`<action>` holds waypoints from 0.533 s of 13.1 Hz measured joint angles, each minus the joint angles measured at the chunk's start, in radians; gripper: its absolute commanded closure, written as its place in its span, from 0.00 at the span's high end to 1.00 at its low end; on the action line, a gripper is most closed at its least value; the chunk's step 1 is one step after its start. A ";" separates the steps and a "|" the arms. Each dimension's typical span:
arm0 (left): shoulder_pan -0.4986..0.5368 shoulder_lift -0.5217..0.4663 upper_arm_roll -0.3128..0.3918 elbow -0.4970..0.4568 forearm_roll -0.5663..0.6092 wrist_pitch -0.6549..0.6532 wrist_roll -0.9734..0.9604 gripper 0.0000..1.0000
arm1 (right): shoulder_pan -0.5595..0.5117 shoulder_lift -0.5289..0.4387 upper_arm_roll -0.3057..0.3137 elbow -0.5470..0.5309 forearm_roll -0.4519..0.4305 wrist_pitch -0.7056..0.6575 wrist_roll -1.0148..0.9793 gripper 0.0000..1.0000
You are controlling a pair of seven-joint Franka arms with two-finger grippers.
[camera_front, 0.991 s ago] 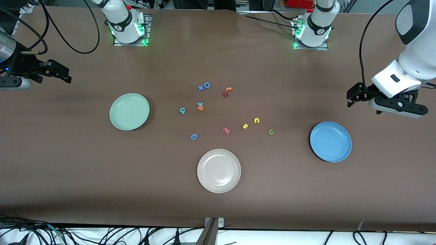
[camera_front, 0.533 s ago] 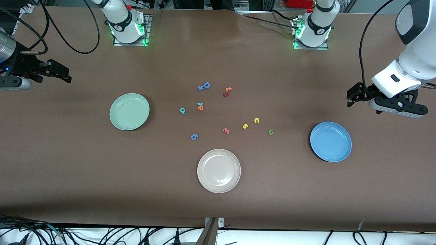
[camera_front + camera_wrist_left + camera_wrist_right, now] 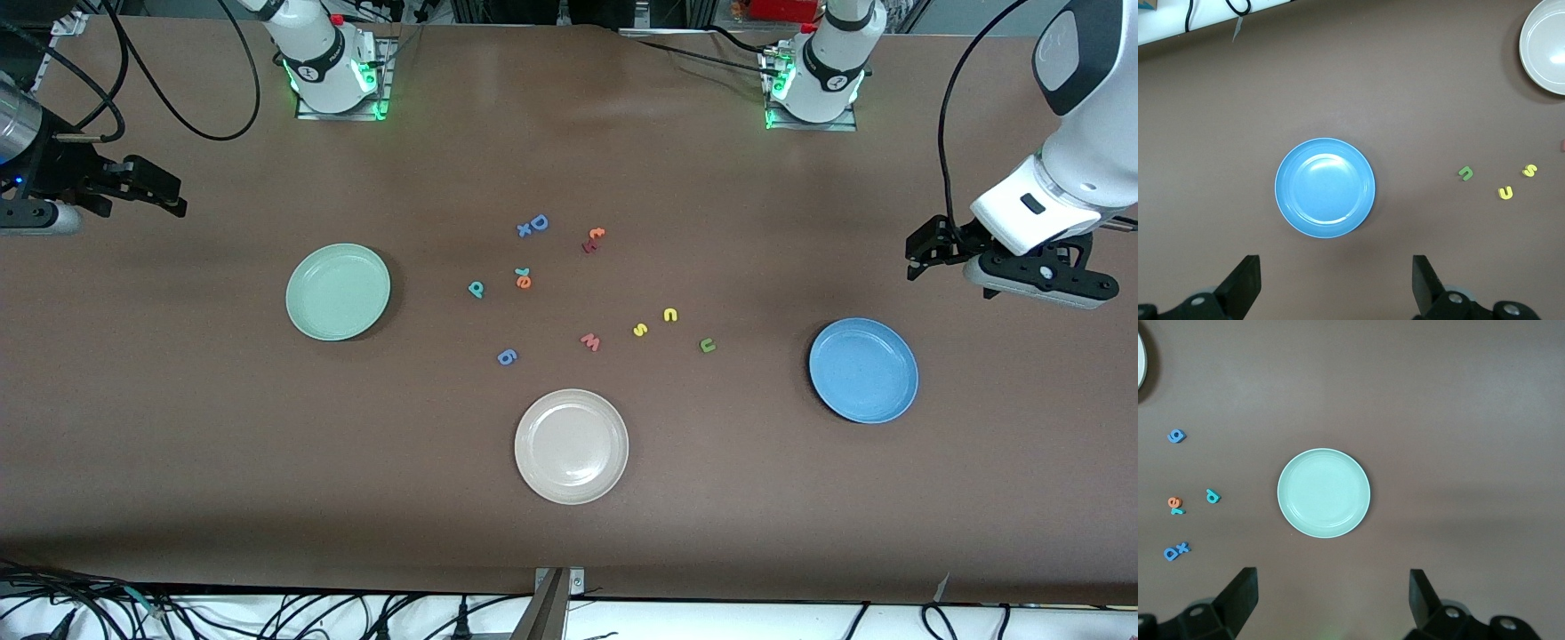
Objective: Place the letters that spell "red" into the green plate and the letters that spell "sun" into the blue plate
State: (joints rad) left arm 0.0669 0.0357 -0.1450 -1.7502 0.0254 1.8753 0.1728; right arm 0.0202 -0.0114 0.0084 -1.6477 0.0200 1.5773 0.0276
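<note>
The pale green plate (image 3: 338, 292) (image 3: 1323, 493) and the blue plate (image 3: 863, 370) (image 3: 1325, 188) both hold nothing. Between them lie an orange "e" (image 3: 524, 282) (image 3: 1174, 501) touching a teal "r" (image 3: 521, 271), and a teal "d" (image 3: 476, 289) (image 3: 1213, 497). Nearer the blue plate lie a yellow "s" (image 3: 640, 330) (image 3: 1529, 171), a yellow "n" (image 3: 670, 315) (image 3: 1505, 193) and a green "u" (image 3: 708, 346) (image 3: 1465, 173). My left gripper (image 3: 914, 253) (image 3: 1336, 287) hangs open over bare table by the blue plate. My right gripper (image 3: 169, 194) (image 3: 1331, 603) hangs open over bare table by the green plate.
A cream-white plate (image 3: 571, 446) sits nearest the front camera. Other loose letters lie among the task's letters: a blue "D" with an "x" (image 3: 533, 225), a red-orange pair (image 3: 593, 239), a pink "w" (image 3: 590, 341) and a blue "g" (image 3: 506, 357).
</note>
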 measured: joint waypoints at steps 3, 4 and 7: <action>0.000 0.000 0.000 0.001 0.000 0.000 0.000 1.00 | 0.000 0.000 0.000 0.000 0.000 -0.001 0.000 1.00; 0.000 0.000 0.000 0.001 0.000 0.000 0.000 1.00 | 0.000 0.000 0.000 0.000 0.000 -0.001 0.000 1.00; 0.000 0.000 0.000 0.001 0.000 0.000 0.000 1.00 | 0.000 0.001 0.001 -0.002 0.000 -0.018 0.000 1.00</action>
State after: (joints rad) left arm 0.0668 0.0358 -0.1450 -1.7496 0.0254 1.8753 0.1728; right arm 0.0204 -0.0108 0.0089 -1.6494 0.0200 1.5596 0.0275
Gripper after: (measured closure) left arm 0.000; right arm 0.000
